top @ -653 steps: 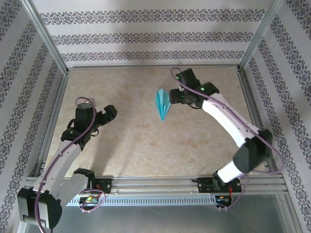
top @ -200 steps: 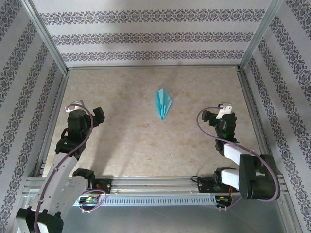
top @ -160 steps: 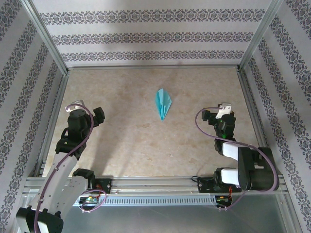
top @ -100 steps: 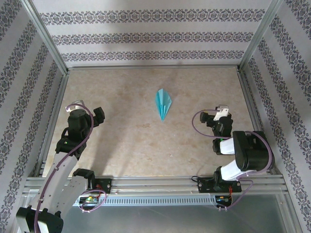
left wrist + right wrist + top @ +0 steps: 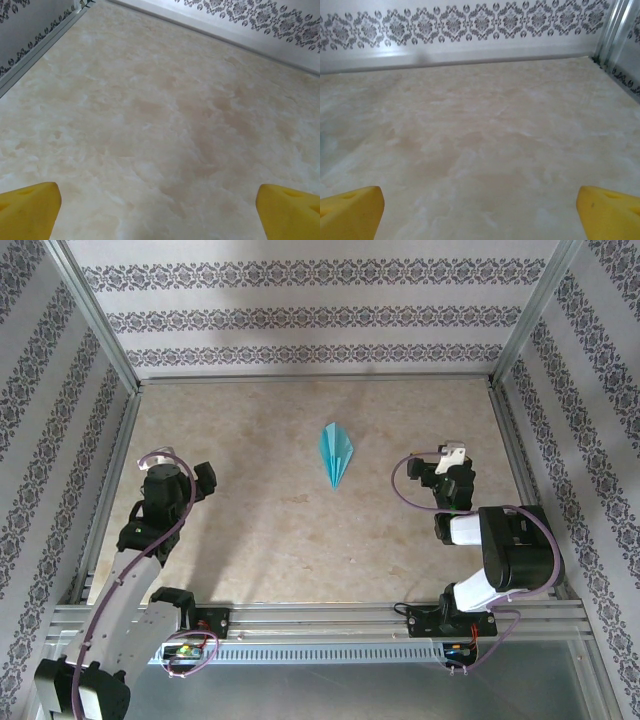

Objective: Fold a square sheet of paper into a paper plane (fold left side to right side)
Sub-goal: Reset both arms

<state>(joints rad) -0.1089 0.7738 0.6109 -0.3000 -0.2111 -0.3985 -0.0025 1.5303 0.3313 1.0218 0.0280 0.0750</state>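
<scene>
The paper plane [image 5: 336, 453] lies flat on the beige table, a slim cyan dart with lengthwise creases and its sharp tip pointing toward the near edge. A flat square sheet of paper is out of view. My left gripper [image 5: 204, 480] hovers well to the plane's left, folded back toward its base. In the left wrist view the left gripper [image 5: 160, 215] is open, its yellow fingertips [image 5: 30, 207] far apart over bare table. My right gripper [image 5: 443, 468] sits to the plane's right, apart from it. The right gripper [image 5: 480, 212] is open too, with nothing between its fingertips [image 5: 607, 210].
The marble-look table [image 5: 260, 530] is boxed in by patterned walls [image 5: 320, 315] and aluminium frame posts [image 5: 100, 320]. A metal rail [image 5: 320, 620] runs along the near edge between the arm bases.
The right arm has drawn back from the plane and folded up near its base, its gripper shifting slightly away from the near edge in the last second. The left arm pulled back a little. The plane stayed put.
</scene>
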